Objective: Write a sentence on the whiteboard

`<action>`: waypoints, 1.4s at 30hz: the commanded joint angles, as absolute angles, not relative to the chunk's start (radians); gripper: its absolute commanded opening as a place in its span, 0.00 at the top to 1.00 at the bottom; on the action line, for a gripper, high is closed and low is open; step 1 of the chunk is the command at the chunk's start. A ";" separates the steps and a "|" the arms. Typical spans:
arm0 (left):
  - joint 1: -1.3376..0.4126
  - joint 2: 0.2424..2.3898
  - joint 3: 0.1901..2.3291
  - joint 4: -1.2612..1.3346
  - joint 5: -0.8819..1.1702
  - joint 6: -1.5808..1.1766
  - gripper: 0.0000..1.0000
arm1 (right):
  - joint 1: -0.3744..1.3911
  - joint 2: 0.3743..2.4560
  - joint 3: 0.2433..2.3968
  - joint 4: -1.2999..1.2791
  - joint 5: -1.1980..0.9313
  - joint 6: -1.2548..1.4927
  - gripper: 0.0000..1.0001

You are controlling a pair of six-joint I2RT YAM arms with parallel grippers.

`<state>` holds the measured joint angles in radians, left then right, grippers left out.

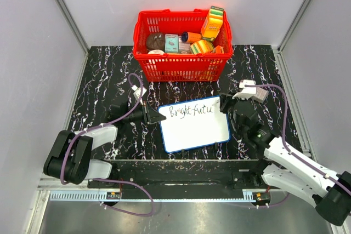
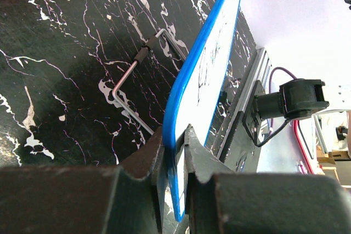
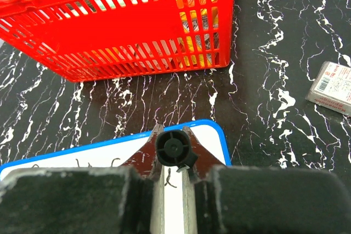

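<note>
The whiteboard (image 1: 193, 130), white with a blue rim, lies tilted on the black marble table in front of the red basket. The sentence (image 1: 191, 110) reads "Bright futu" along its top edge. My left gripper (image 1: 159, 118) is shut on the board's left rim; the left wrist view shows the blue rim (image 2: 204, 58) clamped between the fingers (image 2: 176, 154). My right gripper (image 1: 225, 105) is shut on a black marker (image 3: 174, 147), held upright over the board's top right corner (image 3: 211, 135). Pen strokes (image 3: 170, 178) show under the marker.
The red basket (image 1: 184, 67) full of packages stands just behind the board, and it shows in the right wrist view (image 3: 120, 26). A small flat grey packet (image 3: 332, 87) lies on the table to the right. A bent metal rod (image 2: 131, 75) lies by the board's edge.
</note>
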<state>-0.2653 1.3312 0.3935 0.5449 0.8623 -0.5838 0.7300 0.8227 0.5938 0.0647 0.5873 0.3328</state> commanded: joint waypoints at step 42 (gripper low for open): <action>-0.259 1.365 0.405 0.508 0.746 -0.468 1.00 | 0.712 0.792 0.509 0.034 0.571 0.439 1.00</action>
<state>-0.2646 1.3384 0.3977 0.5465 0.8673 -0.5838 0.7189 0.7845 0.5148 0.0631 0.5598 0.4316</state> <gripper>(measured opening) 0.159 0.144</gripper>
